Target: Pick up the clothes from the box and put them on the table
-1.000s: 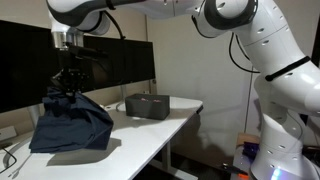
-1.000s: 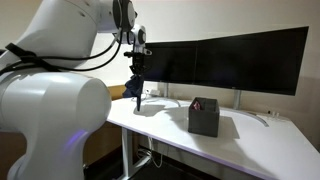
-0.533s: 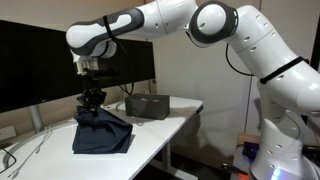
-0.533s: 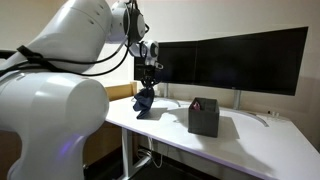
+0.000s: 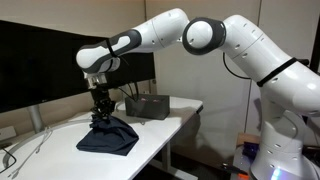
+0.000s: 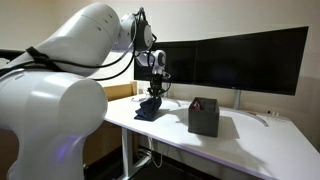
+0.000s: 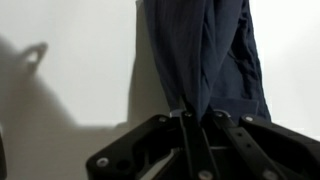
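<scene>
Gripping the dark cloth [image 5: 108, 140] by its top, the closed claw [image 5: 101, 117] stands directly above it.

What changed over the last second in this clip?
The tool, shut on the dark cloth, has come down and nearer the box; the cloth, hanging high before, now pools on the table. No release yet. Box and monitors stayed put.

Crumpled navy cloth [image 5: 108, 140] on white table [image 5: 162, 128], dark box [image 5: 148, 105] nearby.
</scene>
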